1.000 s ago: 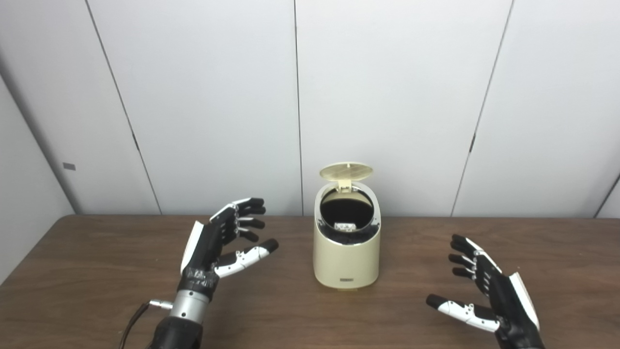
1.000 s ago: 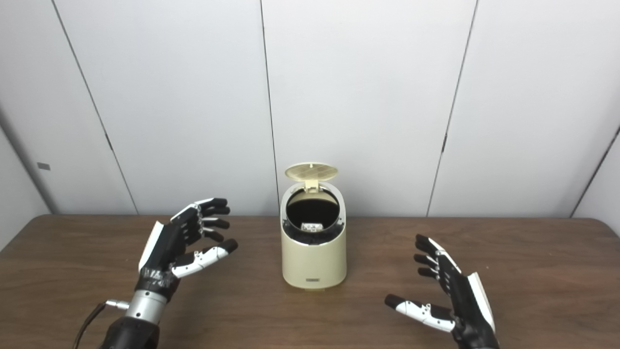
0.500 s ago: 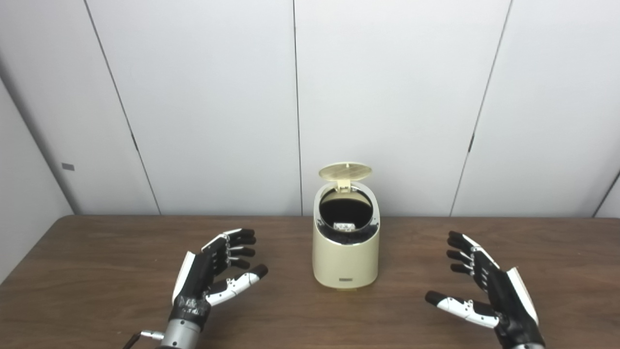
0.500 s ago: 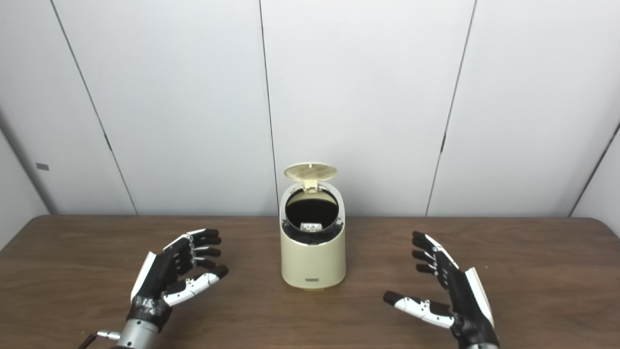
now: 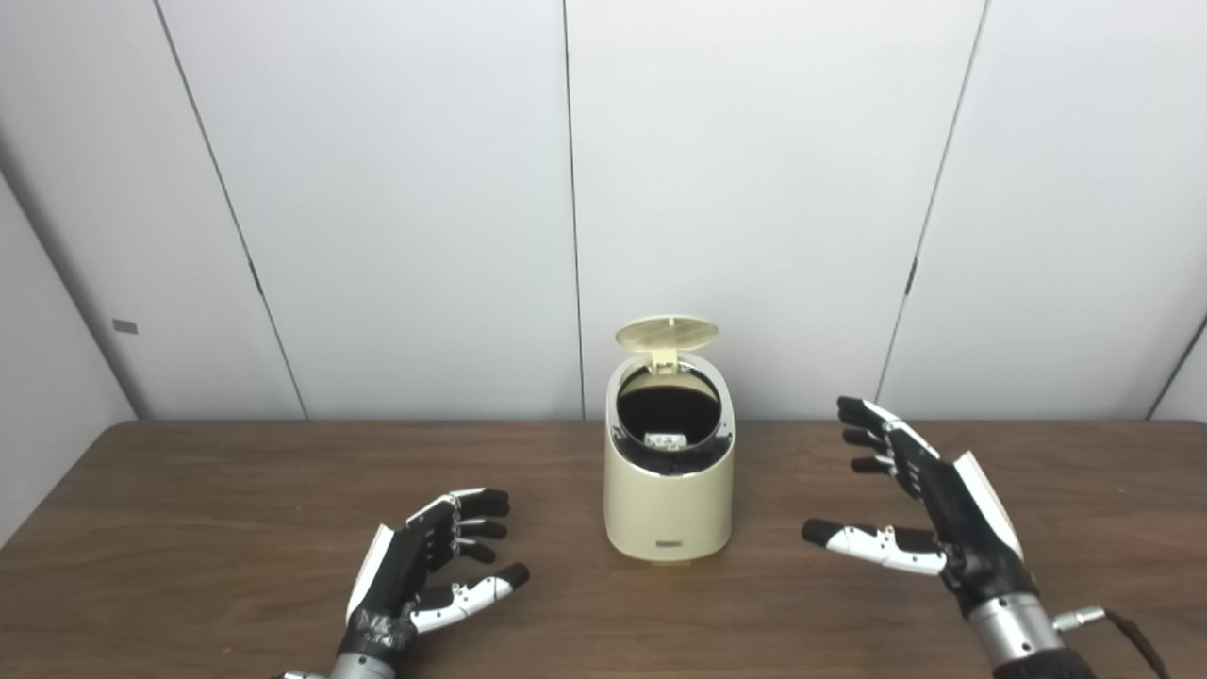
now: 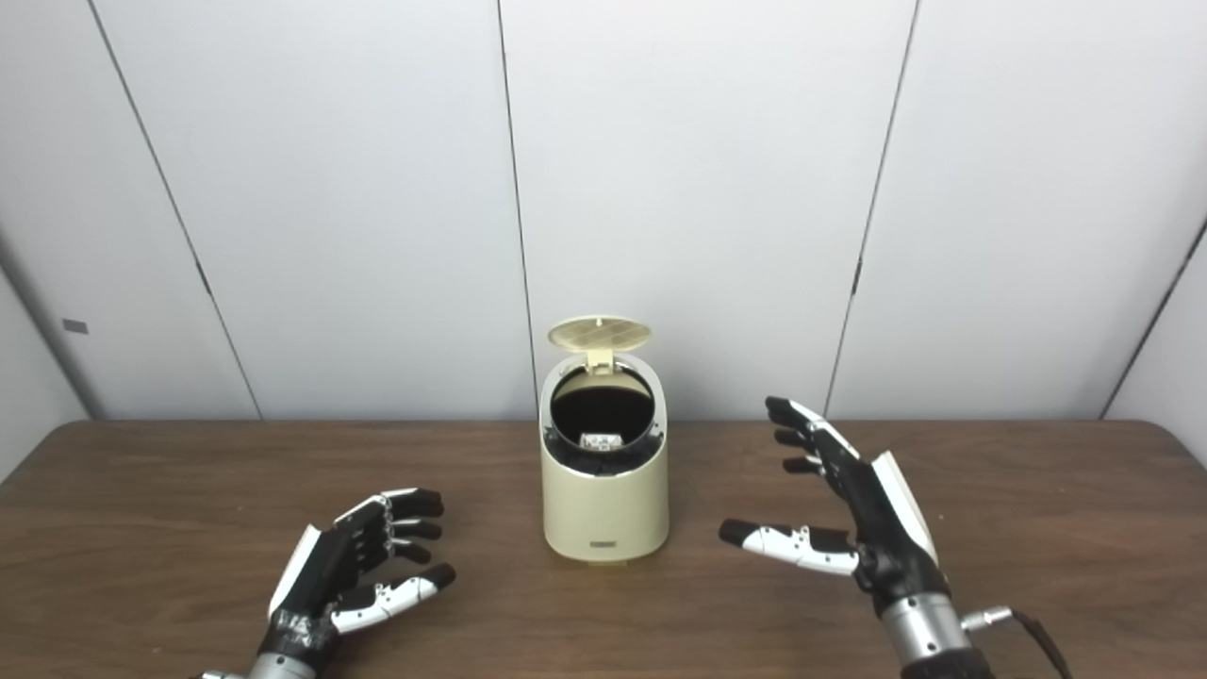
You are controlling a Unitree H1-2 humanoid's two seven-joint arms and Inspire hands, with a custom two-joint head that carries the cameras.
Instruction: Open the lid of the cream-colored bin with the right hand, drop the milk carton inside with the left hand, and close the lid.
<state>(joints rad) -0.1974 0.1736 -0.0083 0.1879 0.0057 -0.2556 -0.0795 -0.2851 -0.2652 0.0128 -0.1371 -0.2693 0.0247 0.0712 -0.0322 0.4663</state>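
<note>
The cream-colored bin (image 5: 669, 500) stands in the middle of the brown table (image 5: 189, 509), its round lid (image 5: 667, 333) tipped up and back on its hinge. Inside the dark opening, the top of a white milk carton (image 5: 667, 439) shows near the front rim. My left hand (image 5: 424, 575) hovers low near the table's front edge, left of the bin, open and holding nothing. My right hand (image 5: 919, 500) is raised to the right of the bin, open with fingers spread, palm turned toward it and apart from it.
White wall panels (image 5: 754, 189) stand right behind the table's far edge. A cable (image 5: 1127, 637) trails from my right wrist. Bare tabletop lies on both sides of the bin.
My left hand has dropped and drawn back toward the front edge. My right hand has risen and moved forward toward the bin. The view has shifted slightly; the bin and its lid stay put.
</note>
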